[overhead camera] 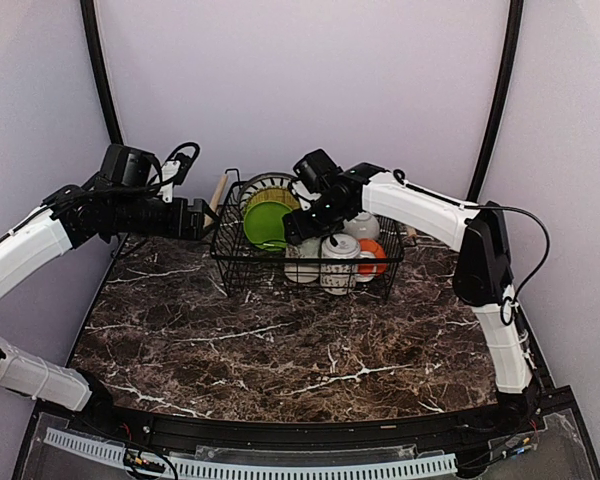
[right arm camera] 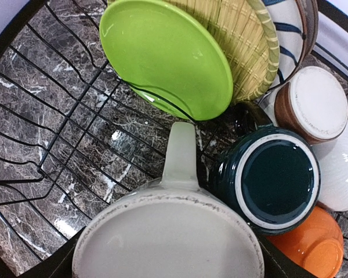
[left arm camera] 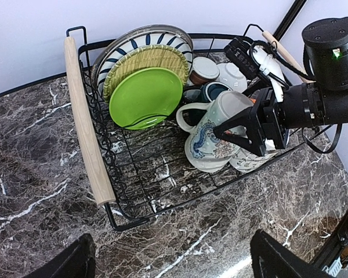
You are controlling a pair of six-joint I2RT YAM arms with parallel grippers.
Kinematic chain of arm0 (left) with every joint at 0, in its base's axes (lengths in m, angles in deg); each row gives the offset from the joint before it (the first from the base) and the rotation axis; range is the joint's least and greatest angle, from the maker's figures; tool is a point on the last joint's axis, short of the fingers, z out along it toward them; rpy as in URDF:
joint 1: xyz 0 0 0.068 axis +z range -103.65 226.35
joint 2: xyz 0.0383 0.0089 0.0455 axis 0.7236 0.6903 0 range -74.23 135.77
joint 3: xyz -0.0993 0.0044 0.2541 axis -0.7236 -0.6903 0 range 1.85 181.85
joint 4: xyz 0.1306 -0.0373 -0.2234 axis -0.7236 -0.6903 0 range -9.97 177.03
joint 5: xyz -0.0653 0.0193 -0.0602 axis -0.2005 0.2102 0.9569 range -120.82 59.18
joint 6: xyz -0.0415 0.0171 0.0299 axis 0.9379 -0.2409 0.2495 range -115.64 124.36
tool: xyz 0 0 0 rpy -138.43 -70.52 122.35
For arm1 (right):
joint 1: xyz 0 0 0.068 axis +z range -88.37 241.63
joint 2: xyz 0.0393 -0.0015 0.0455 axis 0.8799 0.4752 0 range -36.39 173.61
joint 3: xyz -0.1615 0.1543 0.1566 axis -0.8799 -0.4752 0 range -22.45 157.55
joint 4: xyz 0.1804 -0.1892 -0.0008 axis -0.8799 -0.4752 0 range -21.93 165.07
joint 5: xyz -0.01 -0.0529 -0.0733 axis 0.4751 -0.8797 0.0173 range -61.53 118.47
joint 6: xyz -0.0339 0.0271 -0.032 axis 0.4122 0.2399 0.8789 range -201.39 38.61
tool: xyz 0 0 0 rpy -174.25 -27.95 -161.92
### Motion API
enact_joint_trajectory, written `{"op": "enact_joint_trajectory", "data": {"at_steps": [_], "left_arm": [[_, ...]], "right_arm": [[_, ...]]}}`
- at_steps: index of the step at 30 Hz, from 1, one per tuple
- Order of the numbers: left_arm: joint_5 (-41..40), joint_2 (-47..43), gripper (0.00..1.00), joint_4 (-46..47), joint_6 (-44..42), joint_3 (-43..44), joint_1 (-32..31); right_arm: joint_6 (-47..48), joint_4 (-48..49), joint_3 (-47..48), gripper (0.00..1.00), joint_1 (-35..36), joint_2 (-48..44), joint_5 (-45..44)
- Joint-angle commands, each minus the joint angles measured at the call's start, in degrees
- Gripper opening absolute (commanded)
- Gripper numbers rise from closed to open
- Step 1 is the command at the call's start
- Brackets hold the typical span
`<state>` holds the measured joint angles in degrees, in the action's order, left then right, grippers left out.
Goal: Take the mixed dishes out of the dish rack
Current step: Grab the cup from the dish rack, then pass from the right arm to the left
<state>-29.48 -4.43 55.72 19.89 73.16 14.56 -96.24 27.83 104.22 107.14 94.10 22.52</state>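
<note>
The left arm (overhead camera: 40, 240) reaches in level from the left. Its tool (overhead camera: 193, 218) is spread wide, holding nothing, just beside the left wooden handle (overhead camera: 218, 195) of the dish rack (overhead camera: 235, 265). The rack sits at the far middle of the marbled bench (overhead camera: 280, 350), with a broad stretch of bench in front. Inside, a lime-green plate (left arm camera: 145, 97) leans at the left, open wire floor before it. The right arm (overhead camera: 420, 205) bends over the rack, its tool (left arm camera: 252, 124) clamped wide across a pale mug (left arm camera: 211, 136) beside a dark green mug (right arm camera: 275, 179).
</note>
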Motion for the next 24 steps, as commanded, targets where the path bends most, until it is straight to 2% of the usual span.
{"op": "enact_joint_trajectory", "data": {"at_steps": [1, 7, 11, 18, 24], "left_arm": [[2.1, -1.0, 0.92, 1.2, 0.4, -0.3, -0.4], [4.9, -1.0, 0.92, 3.5, 2.6, -0.6, -0.4], [10.7, 0.1, 0.92, 8.2, 5.7, -0.3, -0.3], [24.6, 4.6, 0.91, 22.6, 17.0, -0.9, -0.2], [30.9, 7.8, 0.88, 37.3, 26.6, -3.9, -0.1]], "right_arm": [[-0.3, 10.9, -0.6, 0.0, 0.3, -8.3, -1.7], [-5.2, 20.5, -7.0, 0.0, -1.6, -14.2, 3.7], [-11.2, 30.0, -15.1, 0.0, -3.6, -19.9, 10.6], [-19.8, 47.7, -28.0, 0.0, -5.4, -28.2, 21.4], [-27.0, 60.8, -36.6, 0.0, -5.4, -32.5, 29.3]]}}
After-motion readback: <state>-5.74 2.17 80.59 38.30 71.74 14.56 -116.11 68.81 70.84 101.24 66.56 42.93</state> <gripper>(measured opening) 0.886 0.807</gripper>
